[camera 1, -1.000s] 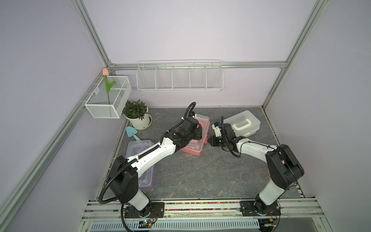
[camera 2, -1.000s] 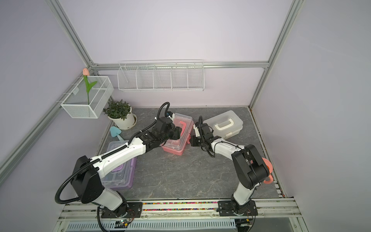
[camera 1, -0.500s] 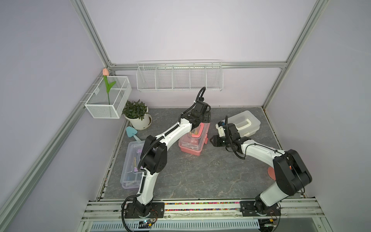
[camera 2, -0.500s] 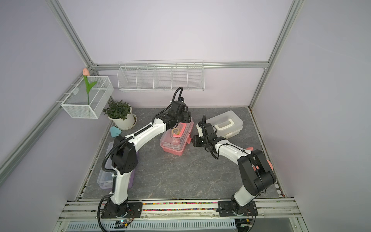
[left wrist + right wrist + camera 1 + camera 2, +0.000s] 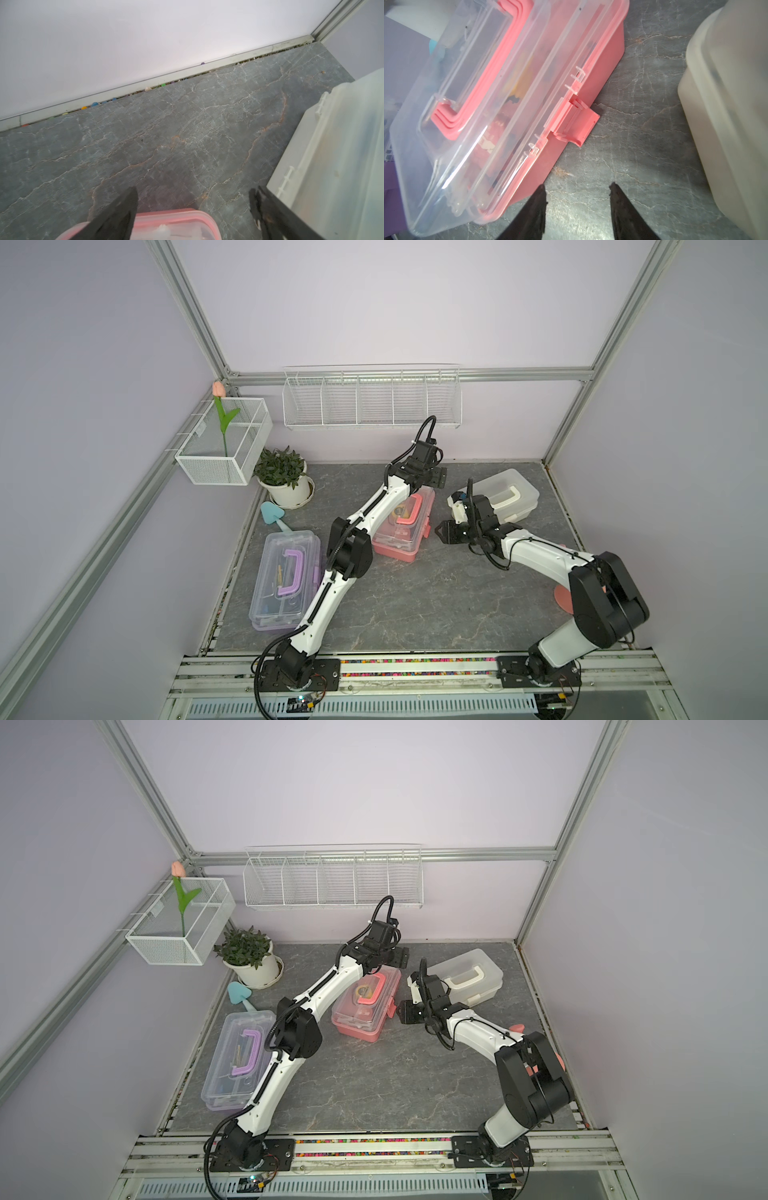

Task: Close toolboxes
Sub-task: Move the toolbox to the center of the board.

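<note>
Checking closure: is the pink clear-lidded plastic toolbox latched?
Unlatched: the clear lid lies down on the pink plastic toolbox, but its pink latch flap sticks outward.

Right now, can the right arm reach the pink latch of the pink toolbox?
Probably yes. The right gripper stands open just short of the latch of the pink toolbox. Only bare table lies between them, and the white toolbox sits off to one side.

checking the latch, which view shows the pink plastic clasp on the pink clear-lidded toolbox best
Right wrist view: the pink plastic clasp is close and sharp, sticking out from the pink clear-lidded toolbox. Both top views show only a tiny tab. Left wrist view shows the box's end, no clasp.
</note>
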Robot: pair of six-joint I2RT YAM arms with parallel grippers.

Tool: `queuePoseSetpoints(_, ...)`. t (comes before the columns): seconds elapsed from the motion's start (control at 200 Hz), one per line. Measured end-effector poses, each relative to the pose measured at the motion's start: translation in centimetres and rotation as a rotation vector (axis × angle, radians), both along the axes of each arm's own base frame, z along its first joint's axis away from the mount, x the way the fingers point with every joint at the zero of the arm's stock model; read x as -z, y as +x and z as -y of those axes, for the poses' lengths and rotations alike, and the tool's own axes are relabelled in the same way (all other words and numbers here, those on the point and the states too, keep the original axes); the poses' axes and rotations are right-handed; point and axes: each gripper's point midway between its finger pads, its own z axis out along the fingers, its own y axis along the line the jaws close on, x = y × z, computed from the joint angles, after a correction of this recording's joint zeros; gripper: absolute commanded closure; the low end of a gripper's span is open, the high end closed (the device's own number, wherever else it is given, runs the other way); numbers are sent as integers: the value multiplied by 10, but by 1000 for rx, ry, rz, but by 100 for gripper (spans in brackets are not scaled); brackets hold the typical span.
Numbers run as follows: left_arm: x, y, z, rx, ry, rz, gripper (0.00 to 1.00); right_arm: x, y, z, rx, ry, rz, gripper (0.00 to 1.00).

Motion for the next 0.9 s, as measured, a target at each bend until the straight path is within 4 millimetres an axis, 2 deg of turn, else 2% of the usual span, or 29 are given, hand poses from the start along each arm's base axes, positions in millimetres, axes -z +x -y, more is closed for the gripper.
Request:
queuePoseSetpoints(0.125,1,3,-2,31,-22,-19,22,0,-1,1,1,-6,-4,48)
queuePoseSetpoints(0.245,2,3,-4,71,-43,-39,35,-2,-1,3,2,-14,6,47)
queuePoseSetpoints(0.35,2,-5,-4,128,-56,-51,42,-5,0,6,1,-34,27,46)
queuePoseSetpoints(0.53,-2,-34,-4,223,-92,-96,44,-5,0,13,-31,-85,94,43)
queuePoseSetpoints(0.75,-1,-66,-8,294,-122,-149,48,19,-26,25,-107,-131,151,40)
queuePoseSetpoints(0.9,0,-84,-12,323,-129,-185,48,11,-22,18,-153,-121,213,39)
